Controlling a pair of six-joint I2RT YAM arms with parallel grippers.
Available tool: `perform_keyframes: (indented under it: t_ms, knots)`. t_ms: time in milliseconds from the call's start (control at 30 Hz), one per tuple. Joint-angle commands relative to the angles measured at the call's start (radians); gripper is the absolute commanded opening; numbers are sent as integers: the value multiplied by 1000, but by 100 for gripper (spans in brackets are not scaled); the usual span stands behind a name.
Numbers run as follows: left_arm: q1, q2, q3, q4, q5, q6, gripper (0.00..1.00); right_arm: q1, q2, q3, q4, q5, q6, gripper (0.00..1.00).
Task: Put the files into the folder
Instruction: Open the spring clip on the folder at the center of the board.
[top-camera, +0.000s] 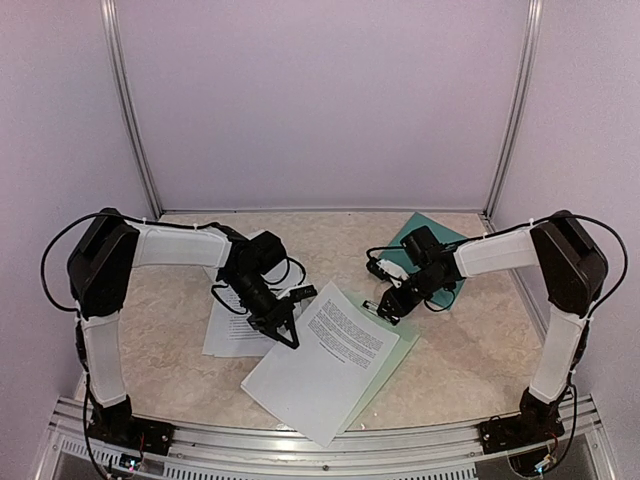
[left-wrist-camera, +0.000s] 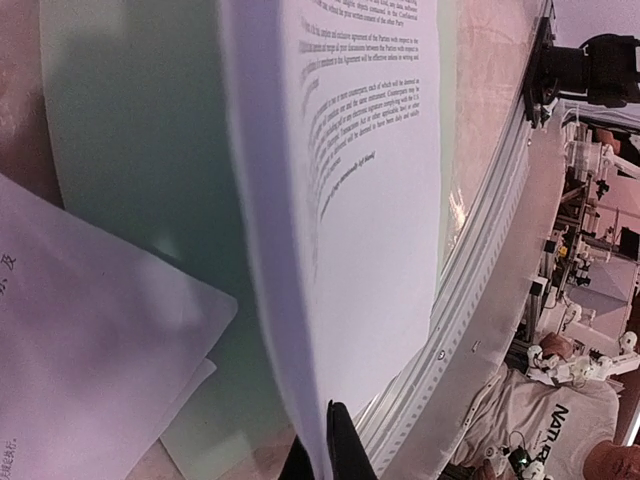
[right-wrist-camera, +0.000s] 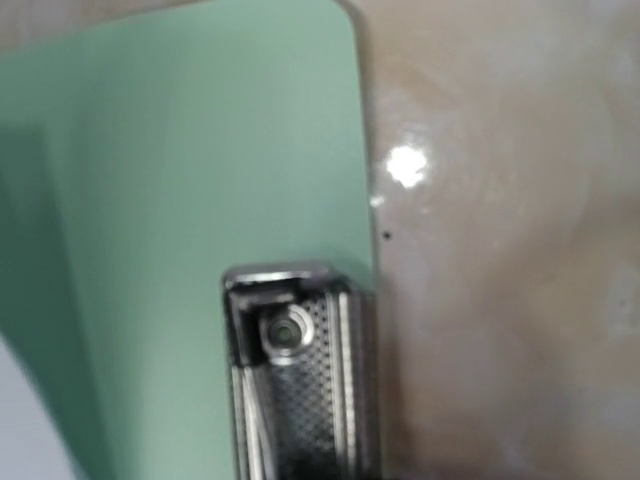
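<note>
On the table (top-camera: 470, 350), the dark teal folder (top-camera: 412, 224) lies far right, partly under the right arm. The left gripper (top-camera: 290, 337) pinches the left edge of the top sheet (top-camera: 335, 365), which rests on the mint clipboard (top-camera: 405, 350). It should lift slowly, then carry the sheet far-right without creasing it. The right gripper (top-camera: 390, 303) hovers at the silver clip (right-wrist-camera: 300, 380); I cannot tell whether it is spread or closed.

Overhead rear view plus two close wrist views, clipboard (right-wrist-camera: 180, 180) common.

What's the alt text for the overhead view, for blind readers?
The left gripper pinches a printed white sheet lying over a pale green clipboard; the right gripper sits at the clipboard's top end. A dark teal folder lies farther back.
</note>
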Motion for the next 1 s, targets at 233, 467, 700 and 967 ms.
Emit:
perform_keyframes:
  t_ms: [233, 467, 700, 967]
  knots:
    - [12, 87, 98, -55, 73, 51, 0, -6, 43, -6, -31, -93, 60, 0]
    - [20, 105, 83, -68, 80, 55, 0, -23, 45, -7, -37, -120, 60, 0]
    - [22, 129, 71, -56, 92, 49, 0, -41, 56, -10, -27, -164, 64, 0]
    - [25, 154, 66, -45, 109, 52, 0, -48, 57, -23, -13, -182, 73, 0]
